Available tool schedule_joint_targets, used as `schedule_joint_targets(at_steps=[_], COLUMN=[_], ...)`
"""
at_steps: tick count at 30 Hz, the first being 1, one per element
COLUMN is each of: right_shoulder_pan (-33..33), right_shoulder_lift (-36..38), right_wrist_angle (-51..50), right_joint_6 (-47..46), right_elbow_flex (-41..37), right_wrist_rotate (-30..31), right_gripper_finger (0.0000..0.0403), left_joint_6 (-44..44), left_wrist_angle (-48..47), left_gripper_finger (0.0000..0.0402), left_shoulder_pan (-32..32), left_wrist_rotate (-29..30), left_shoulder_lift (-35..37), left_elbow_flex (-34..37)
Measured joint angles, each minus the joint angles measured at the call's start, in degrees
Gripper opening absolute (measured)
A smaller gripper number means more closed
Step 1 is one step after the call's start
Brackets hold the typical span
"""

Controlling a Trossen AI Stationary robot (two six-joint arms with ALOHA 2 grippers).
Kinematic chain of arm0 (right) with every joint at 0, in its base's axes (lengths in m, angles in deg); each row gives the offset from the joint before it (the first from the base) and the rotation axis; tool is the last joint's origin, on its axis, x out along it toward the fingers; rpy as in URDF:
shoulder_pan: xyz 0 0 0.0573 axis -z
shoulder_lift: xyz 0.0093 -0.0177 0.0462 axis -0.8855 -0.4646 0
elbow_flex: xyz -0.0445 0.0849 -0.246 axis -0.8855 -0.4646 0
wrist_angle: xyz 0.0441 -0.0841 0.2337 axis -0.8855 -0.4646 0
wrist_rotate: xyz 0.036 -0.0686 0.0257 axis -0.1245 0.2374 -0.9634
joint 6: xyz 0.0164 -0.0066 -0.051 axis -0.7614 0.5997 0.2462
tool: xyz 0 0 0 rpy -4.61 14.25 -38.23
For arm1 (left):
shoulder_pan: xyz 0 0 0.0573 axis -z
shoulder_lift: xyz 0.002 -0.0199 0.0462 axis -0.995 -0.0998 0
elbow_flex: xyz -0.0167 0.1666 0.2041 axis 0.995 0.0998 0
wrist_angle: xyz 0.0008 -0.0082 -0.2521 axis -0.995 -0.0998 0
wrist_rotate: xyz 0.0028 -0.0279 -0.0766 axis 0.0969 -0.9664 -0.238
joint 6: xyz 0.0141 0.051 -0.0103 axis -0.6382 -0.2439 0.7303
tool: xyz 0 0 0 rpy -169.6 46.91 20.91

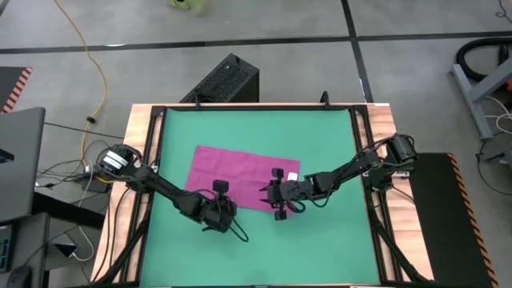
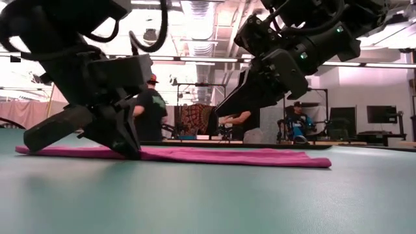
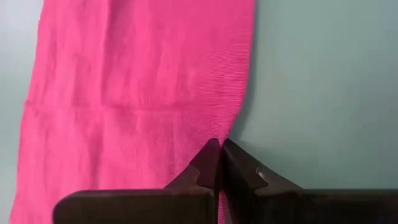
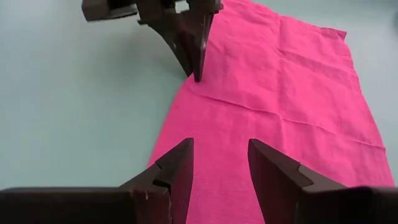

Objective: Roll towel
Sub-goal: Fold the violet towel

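Towel (image 1: 240, 176) lies flat on the green mat (image 1: 320, 248), slightly skewed, roughly centre of the counter (image 1: 140, 128). Left gripper (image 3: 219, 149) has its fingers pressed together at the towel's near long edge; whether cloth is pinched between them can't be made out. Right gripper (image 4: 219, 163) hovers over the same edge further right, fingers apart. White tag barely visible. Bare mat all around the towel.

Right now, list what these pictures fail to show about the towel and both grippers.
- High view: the towel's near edge is covered by the left gripper and right gripper.
- Left wrist view: whether the shut fingers pinch cloth; they hide the contact.
- Low view: the towel's top face, seen edge-on.
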Motion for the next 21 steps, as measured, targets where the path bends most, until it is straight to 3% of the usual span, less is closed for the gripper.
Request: schedule_joint_targets(at_steps=[4,10,17,21], right_shoulder_pan=[0.0,2.6,10.2,15.9], right_shoulder_lift=[0.0,0.0,0.1,0.1], right_wrist_angle=[0.8,1.3,-0.2,-6.5], right_joint_6=[0.0,-0.6,0.1,-5.5], right_elbow_flex=[0.0,1.3,5.6,6.1], right_wrist_rotate=[0.5,5.9,6.6,6.9], right_gripper_finger=[0.0173,0.0173,0.0173,0.0173], left_joint_6=[-0.9,-0.8,-1.1,-1.0], left_wrist_angle=[-0.9,-5.3,-7.3,-8.2], left_gripper_finger=[0.0000,0.0000,0.0000,0.0000], left_shoulder_pan=[0.0,0.0,0.0,0.0], left_wrist_rotate=[1.0,1.8,1.7,1.7], left_shoulder_lift=[0.0,0.0,0.0,0.0], left_elbow_flex=[-0.9,-2.3,-2.3,-2.3])
